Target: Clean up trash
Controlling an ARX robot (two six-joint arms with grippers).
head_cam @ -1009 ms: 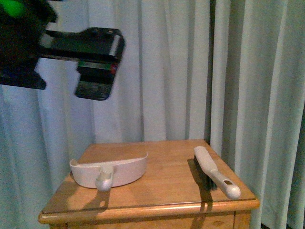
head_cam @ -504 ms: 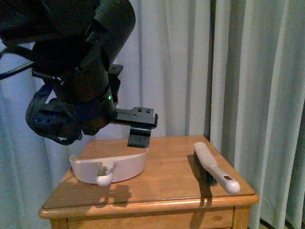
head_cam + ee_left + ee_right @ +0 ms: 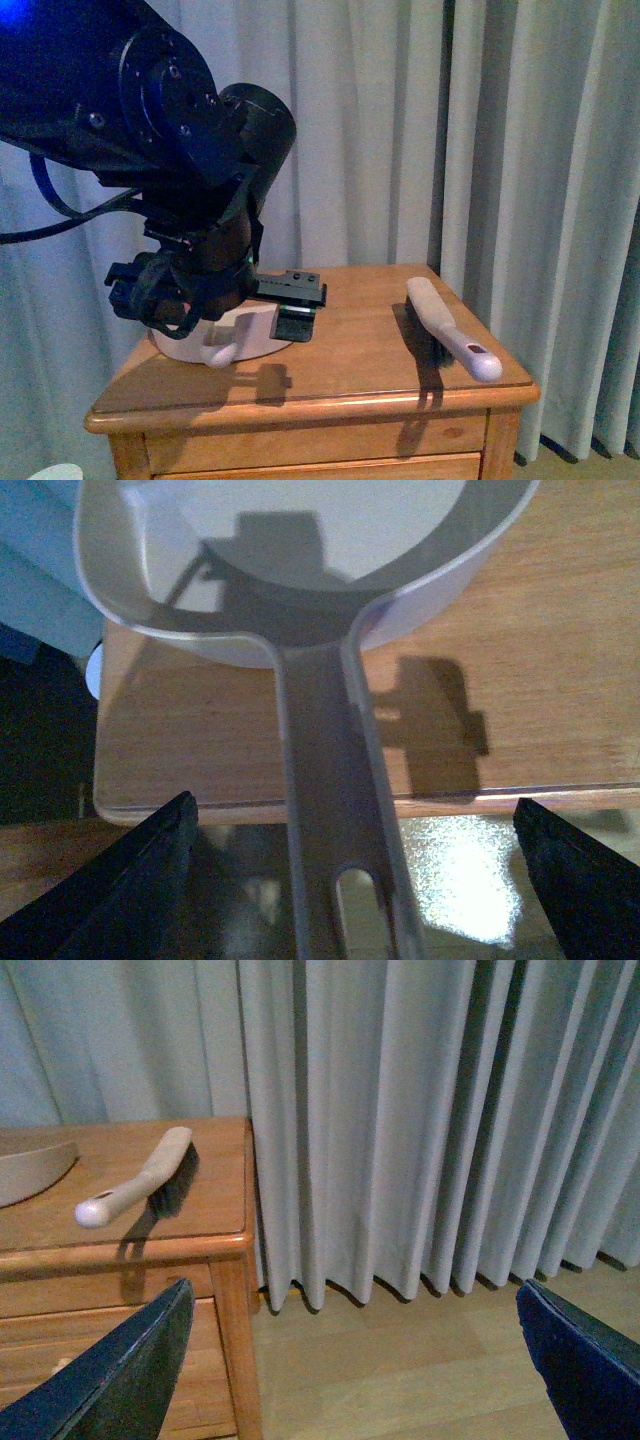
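Note:
No trash shows in any view. My left gripper [image 3: 298, 308] hangs low over the wooden bedside table [image 3: 350, 375], at the beige dustpan [image 3: 250, 335]. In the left wrist view the left gripper [image 3: 365, 880] is open, and the dustpan's long handle [image 3: 325, 810] runs between the two spread dark fingers [image 3: 140, 880] without touching them. The pan's bowl [image 3: 300, 560] holds nothing. My right gripper [image 3: 360, 1370] is open over bare floor, off the table's right side.
A white hand brush [image 3: 445, 335] with dark bristles lies on the table's right part, also seen as the brush [image 3: 140, 1185] from the right wrist. Grey curtains [image 3: 540, 150] hang behind and to the right. A pale shape [image 3: 55, 472] sits low left, unidentifiable.
The left arm has swung down from high at the upper left to the table, bringing its gripper to the dustpan's handle. Dustpan and brush have stayed in place.

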